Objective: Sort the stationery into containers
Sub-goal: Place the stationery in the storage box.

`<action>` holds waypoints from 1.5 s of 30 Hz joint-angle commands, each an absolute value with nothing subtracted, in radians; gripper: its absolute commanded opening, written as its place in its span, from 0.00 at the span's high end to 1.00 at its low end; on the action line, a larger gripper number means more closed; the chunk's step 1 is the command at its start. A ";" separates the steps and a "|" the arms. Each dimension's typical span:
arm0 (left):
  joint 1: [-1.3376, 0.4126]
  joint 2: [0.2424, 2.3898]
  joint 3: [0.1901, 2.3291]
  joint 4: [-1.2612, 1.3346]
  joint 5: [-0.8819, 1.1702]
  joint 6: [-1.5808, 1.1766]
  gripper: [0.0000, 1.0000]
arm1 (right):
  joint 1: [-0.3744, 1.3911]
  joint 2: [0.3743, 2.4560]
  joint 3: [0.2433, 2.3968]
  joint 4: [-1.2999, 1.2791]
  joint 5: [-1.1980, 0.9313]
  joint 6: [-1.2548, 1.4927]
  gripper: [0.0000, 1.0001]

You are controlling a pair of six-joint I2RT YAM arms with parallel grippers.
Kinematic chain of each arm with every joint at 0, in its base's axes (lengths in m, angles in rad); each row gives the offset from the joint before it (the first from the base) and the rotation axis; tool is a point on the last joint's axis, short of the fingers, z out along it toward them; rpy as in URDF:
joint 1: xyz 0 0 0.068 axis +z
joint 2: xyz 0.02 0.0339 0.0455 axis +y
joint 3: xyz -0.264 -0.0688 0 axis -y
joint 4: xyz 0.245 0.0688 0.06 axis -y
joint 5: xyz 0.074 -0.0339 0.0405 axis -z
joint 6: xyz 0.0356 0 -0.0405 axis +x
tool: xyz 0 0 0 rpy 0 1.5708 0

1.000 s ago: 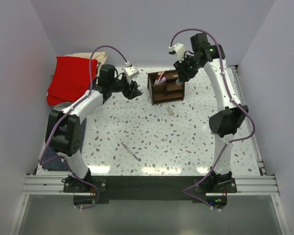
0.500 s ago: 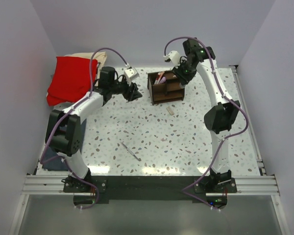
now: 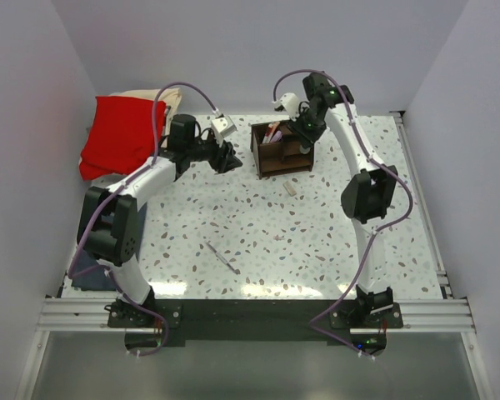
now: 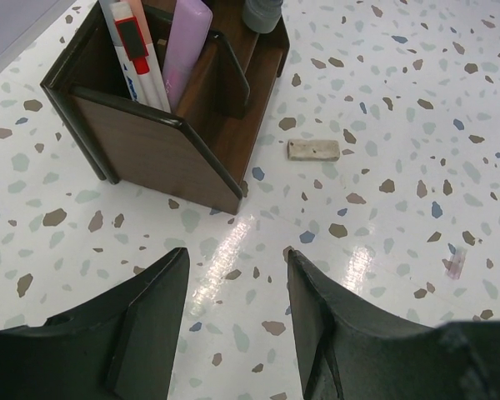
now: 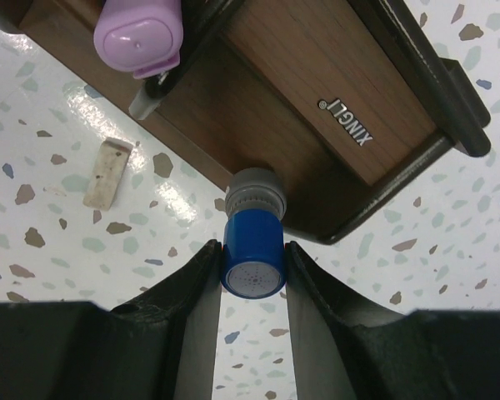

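Right wrist view alone shows the right hand (image 5: pixel 252 250) clamped on the blue cylinder (image 5: pixel 252 279) above the organizer (image 5: pixel 317 92); left hand (image 4: pixel 236 260) gapes; right hand has moved lower.

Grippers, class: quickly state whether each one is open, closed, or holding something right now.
Left gripper: open, empty.
Right gripper: closed on the blue cylinder.
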State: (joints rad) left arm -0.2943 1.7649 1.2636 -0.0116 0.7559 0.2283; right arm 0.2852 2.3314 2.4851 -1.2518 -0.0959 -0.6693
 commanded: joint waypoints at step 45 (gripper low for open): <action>-0.291 1.778 1.262 0.051 0.802 0.218 0.44 | 0.328 2.338 2.482 -1.026 -0.003 -0.583 0.37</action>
